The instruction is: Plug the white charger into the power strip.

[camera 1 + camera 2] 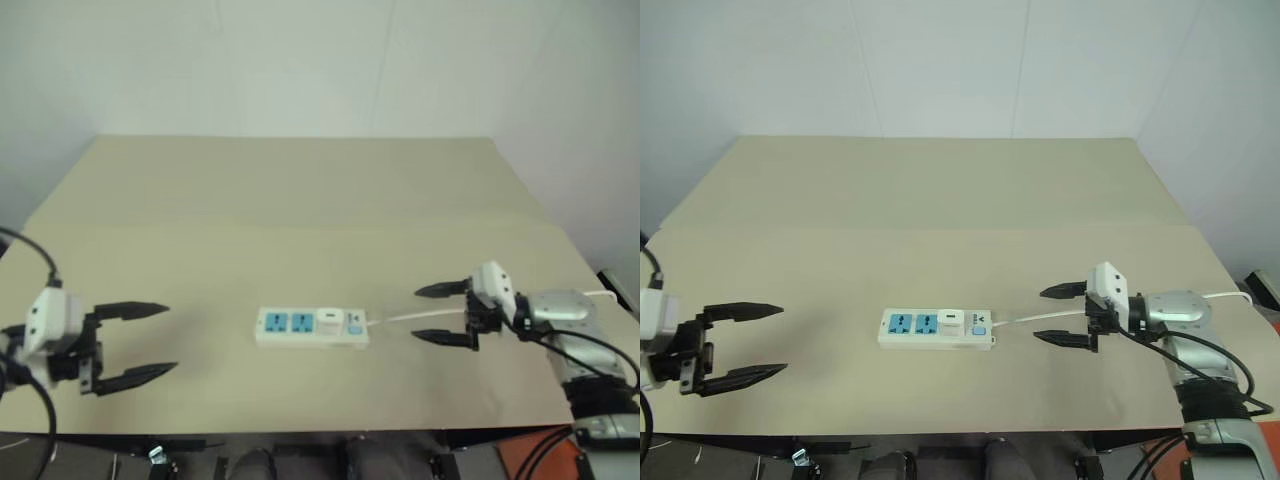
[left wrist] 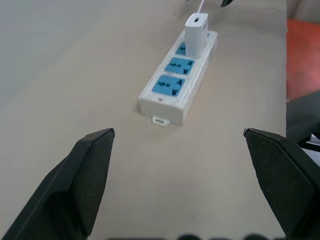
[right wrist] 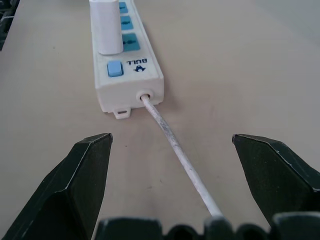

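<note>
Now the white charger [image 1: 328, 321] stands plugged into the power strip [image 1: 311, 328], which lies mid-surface [image 1: 300, 200]. The left claw [image 1: 140, 345] and right claw [image 1: 440, 313] flank it, both spread apart and empty.

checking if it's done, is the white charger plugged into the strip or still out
Plugged in: the white charger stands upright in the power strip's socket nearest the switch.

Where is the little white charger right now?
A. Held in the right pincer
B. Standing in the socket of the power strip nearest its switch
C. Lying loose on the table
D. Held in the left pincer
B: the white charger stands upright in the power strip, beside the blue switch, and both pincers are open and apart from it.
</note>
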`<state>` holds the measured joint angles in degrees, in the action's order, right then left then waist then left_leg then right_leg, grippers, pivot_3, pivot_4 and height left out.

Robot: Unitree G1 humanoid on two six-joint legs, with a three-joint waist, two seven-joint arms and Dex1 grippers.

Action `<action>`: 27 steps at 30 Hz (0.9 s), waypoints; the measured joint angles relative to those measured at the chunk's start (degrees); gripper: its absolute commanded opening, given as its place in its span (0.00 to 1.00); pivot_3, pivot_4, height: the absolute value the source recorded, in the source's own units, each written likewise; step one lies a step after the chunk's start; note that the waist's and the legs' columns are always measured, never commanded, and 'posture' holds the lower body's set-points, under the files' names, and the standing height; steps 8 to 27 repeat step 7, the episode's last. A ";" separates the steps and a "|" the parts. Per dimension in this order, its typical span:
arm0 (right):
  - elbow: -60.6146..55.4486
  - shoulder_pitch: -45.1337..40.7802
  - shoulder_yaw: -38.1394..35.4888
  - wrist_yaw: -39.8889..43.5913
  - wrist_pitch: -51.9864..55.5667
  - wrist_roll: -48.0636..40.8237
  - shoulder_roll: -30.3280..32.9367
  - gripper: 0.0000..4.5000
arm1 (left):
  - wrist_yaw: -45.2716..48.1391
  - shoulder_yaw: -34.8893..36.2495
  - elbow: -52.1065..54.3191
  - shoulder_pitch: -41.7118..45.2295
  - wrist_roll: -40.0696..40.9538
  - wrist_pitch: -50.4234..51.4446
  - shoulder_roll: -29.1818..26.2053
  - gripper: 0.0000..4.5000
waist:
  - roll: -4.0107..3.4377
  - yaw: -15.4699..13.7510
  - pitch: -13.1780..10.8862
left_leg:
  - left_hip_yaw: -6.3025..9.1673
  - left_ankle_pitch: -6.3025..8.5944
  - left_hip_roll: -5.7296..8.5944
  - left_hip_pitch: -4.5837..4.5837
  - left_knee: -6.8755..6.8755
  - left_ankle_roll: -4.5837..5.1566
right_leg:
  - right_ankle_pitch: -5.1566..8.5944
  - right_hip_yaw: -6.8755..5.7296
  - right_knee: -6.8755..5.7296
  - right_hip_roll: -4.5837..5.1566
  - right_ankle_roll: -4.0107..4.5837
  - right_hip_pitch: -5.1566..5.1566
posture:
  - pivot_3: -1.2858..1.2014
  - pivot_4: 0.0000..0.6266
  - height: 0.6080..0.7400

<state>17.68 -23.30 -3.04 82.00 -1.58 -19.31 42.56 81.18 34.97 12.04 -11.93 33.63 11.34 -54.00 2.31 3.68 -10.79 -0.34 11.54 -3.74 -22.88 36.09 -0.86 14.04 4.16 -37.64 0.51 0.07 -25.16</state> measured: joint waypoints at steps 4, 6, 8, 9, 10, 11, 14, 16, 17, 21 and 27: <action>-0.27 1.13 -0.69 -0.34 0.55 -0.02 2.14 1.00 | -2.34 3.41 2.99 -4.98 0.07 1.64 0.62 1.00 | 0.00 0.02 0.00 | -0.03 0.00 -0.01 -0.01 0.01 0.00 | 0.00 0.01 0.01 0.01 0.01 -0.01 | 0.52 0.24 1.00; -0.26 1.10 -0.88 -0.77 0.58 -0.04 2.37 1.00 | -3.14 4.13 3.85 -5.97 0.22 2.26 0.93 1.00 | 0.00 0.05 0.00 | -0.02 0.00 -0.01 0.01 0.01 0.00 | 0.00 0.01 0.00 0.00 0.01 -0.01 | 0.52 0.24 1.00; -0.26 1.10 -1.01 -1.03 0.58 -0.04 2.41 1.00 | -3.67 4.38 4.41 -6.33 0.33 2.82 1.00 1.00 | 0.00 0.10 0.00 | -0.03 0.00 0.00 0.01 0.01 0.00 | 0.00 0.01 -0.02 0.00 0.01 -0.01 | 0.52 0.24 1.00; -0.26 1.10 -1.01 -1.03 0.58 -0.04 2.41 1.00 | -3.67 4.38 4.41 -6.33 0.33 2.82 1.00 1.00 | 0.00 0.10 0.00 | -0.03 0.00 0.00 0.01 0.01 0.00 | 0.00 0.01 -0.02 0.00 0.01 -0.01 | 0.52 0.24 1.00; -0.26 1.10 -1.01 -1.03 0.58 -0.04 2.41 1.00 | -3.67 4.38 4.41 -6.33 0.33 2.82 1.00 1.00 | 0.00 0.10 0.00 | -0.03 0.00 0.00 0.01 0.01 0.00 | 0.00 0.01 -0.02 0.00 0.01 -0.01 | 0.52 0.24 1.00; -0.26 1.10 -1.01 -1.03 0.58 -0.04 2.41 1.00 | -3.67 4.38 4.41 -6.33 0.33 2.82 1.00 1.00 | 0.00 0.10 0.00 | -0.03 0.00 0.00 0.01 0.01 0.00 | 0.00 0.01 -0.02 0.00 0.01 -0.01 | 0.52 0.24 1.00; -0.26 1.10 -1.01 -1.03 0.58 -0.04 2.41 1.00 | -3.67 4.38 4.41 -6.33 0.33 2.82 1.00 1.00 | 0.00 0.10 0.00 | -0.03 0.00 0.00 0.01 0.01 0.00 | 0.00 0.01 -0.02 0.00 0.01 -0.01 | 0.52 0.24 1.00; -0.26 1.10 -1.01 -1.03 0.58 -0.04 2.41 1.00 | -3.67 4.38 4.41 -6.33 0.33 2.82 1.00 1.00 | 0.00 0.10 0.00 | -0.03 0.00 0.00 0.01 0.01 0.00 | 0.00 0.01 -0.02 0.00 0.01 -0.01 | 0.52 0.24 1.00; -0.26 1.10 -1.01 -1.03 0.58 -0.04 2.41 1.00 | -3.67 4.38 4.41 -6.33 0.33 2.82 1.00 1.00 | 0.00 0.10 0.00 | -0.03 0.00 0.00 0.01 0.01 0.00 | 0.00 0.01 -0.02 0.00 0.01 -0.01 | 0.52 0.24 1.00; -0.26 1.10 -1.01 -1.03 0.58 -0.04 2.41 1.00 | -3.67 4.38 4.41 -6.33 0.33 2.82 1.00 1.00 | 0.00 0.10 0.00 | -0.03 0.00 0.00 0.01 0.01 0.00 | 0.00 0.01 -0.02 0.00 0.01 -0.01 | 0.52 0.24 1.00; -0.26 1.10 -1.01 -1.03 0.58 -0.04 2.41 1.00 | -3.67 4.38 4.41 -6.33 0.33 2.82 1.00 1.00 | 0.00 0.10 0.00 | -0.03 0.00 0.00 0.01 0.01 0.00 | 0.00 0.01 -0.02 0.00 0.01 -0.01 | 0.52 0.24 1.00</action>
